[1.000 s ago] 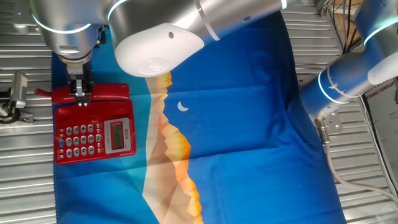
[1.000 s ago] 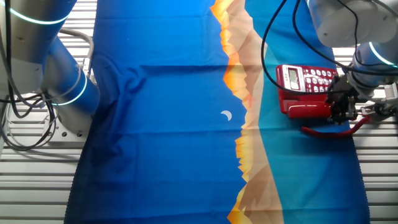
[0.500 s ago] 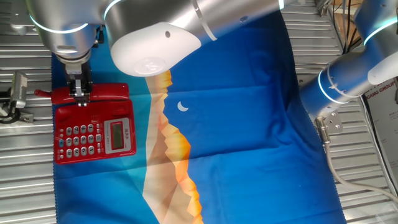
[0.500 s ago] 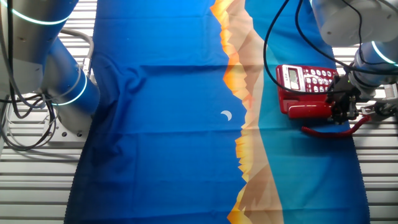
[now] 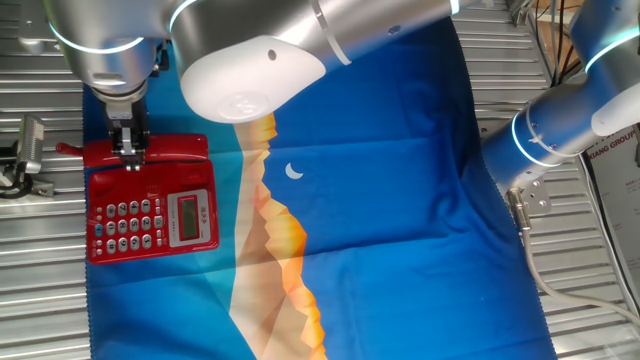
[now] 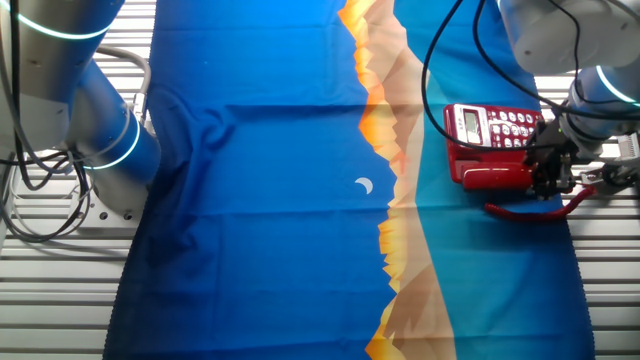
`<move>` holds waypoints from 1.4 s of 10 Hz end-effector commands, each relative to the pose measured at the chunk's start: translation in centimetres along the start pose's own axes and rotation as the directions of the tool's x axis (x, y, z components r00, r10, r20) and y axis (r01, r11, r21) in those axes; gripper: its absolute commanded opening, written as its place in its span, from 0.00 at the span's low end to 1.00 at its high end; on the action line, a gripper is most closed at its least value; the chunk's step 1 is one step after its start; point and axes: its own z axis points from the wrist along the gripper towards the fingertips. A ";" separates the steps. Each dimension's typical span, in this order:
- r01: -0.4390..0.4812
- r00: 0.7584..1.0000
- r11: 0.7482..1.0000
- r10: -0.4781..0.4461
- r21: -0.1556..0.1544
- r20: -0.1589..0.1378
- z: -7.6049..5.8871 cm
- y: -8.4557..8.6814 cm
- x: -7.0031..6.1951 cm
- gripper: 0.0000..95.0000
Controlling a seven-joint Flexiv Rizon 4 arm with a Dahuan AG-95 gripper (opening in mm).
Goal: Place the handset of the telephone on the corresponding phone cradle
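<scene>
Handset lies across the phone cradle, along the top edge of the telephone, flush with the base. Your gripper sits directly over the handset, fingers down on either side of it; whether they pinch it or stand slightly clear, you cannot tell from either view. The cord loops beside the base onto the blue cloth.
</scene>
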 end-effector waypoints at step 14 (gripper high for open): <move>0.148 0.989 0.989 -0.147 -0.020 0.009 0.0 0.0 -0.1 0.00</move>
